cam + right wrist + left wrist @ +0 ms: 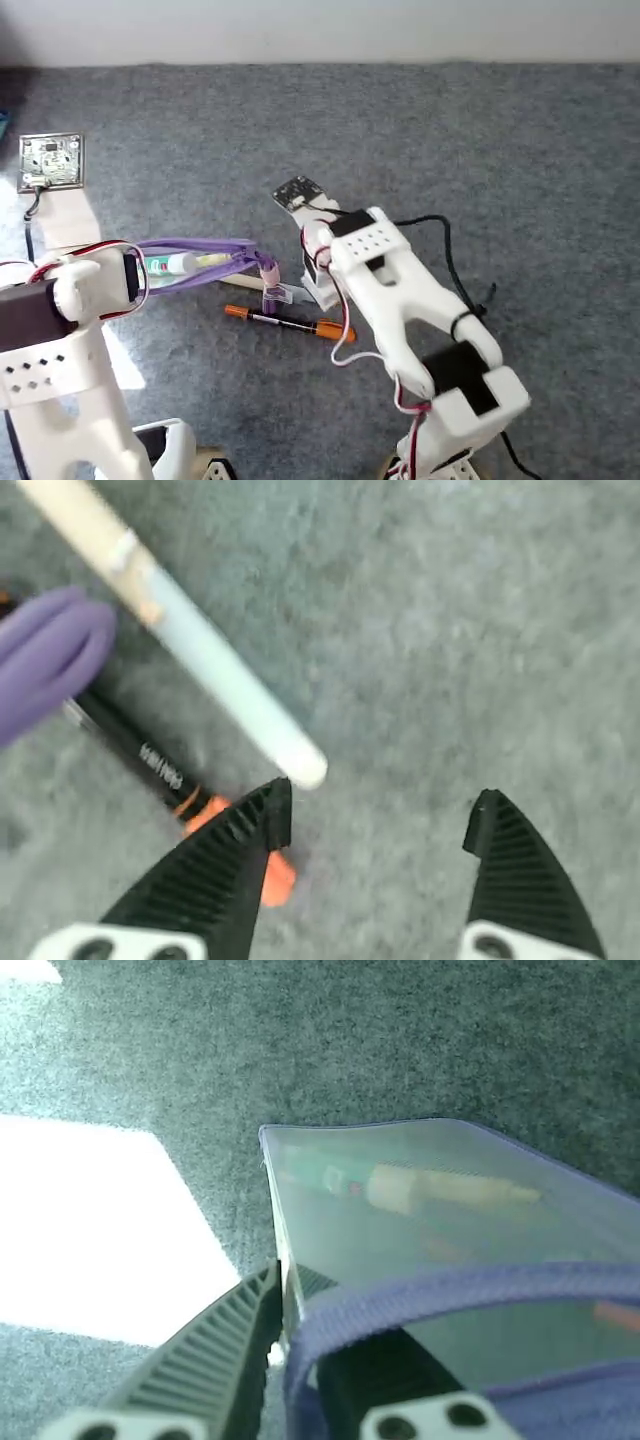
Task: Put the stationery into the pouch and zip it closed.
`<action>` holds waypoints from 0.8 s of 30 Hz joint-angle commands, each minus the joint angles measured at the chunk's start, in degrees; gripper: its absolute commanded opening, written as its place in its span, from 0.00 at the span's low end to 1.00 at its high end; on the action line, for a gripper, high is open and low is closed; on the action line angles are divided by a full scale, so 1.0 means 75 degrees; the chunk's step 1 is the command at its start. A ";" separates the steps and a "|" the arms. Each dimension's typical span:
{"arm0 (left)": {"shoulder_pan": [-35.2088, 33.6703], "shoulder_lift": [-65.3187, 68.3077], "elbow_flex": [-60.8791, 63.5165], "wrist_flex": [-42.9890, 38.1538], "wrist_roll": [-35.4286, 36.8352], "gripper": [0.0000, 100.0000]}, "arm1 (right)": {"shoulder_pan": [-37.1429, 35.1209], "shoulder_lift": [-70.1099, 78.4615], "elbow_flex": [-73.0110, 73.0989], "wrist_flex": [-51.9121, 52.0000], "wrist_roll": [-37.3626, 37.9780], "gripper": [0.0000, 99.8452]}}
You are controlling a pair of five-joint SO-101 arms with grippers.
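High view takes in two arms over a grey carpet (500,150) and one pouch (215,262), clear with purple trim, held up off the carpet between them. One white-and-green tube (178,264) lies inside it. Two pens lie outside on the carpet. A black pen with orange ends (285,322) lies on the arms' side of the pouch. A pale pen with a clear cap (200,650) lies just beside the pouch's purple pull tab (50,660).

Left wrist view has the left gripper (300,1340) pinched narrow on the pouch's end, one finger on each side of the clear wall, with the purple zip edge (450,1290) arching across above them.

Right wrist view has the right gripper (380,815) low over the carpet, jaws spread wide with nothing between them. One fingertip overlaps the orange end of the black pen, close to the clear cap's tip; whether it touches cannot be told.

The circuit board (50,162) at the far left is the left arm's wrist camera.
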 commanded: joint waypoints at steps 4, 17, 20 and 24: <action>-0.0035 -0.0012 -0.0100 -0.0105 0.0117 0.01 | -0.0170 0.0522 -0.1090 0.0967 0.0445 0.29; -0.0035 -0.0012 -0.0100 -0.0117 0.0117 0.01 | -0.0463 0.1530 -0.1125 0.0147 0.0586 0.28; -0.0035 -0.0012 -0.0100 -0.0117 0.0117 0.01 | -0.0486 0.1811 -0.1137 -0.0100 0.0586 0.28; -0.0035 -0.0012 -0.0100 -0.0105 0.0117 0.01 | -0.0381 0.1881 -0.1137 -0.0287 0.0598 0.16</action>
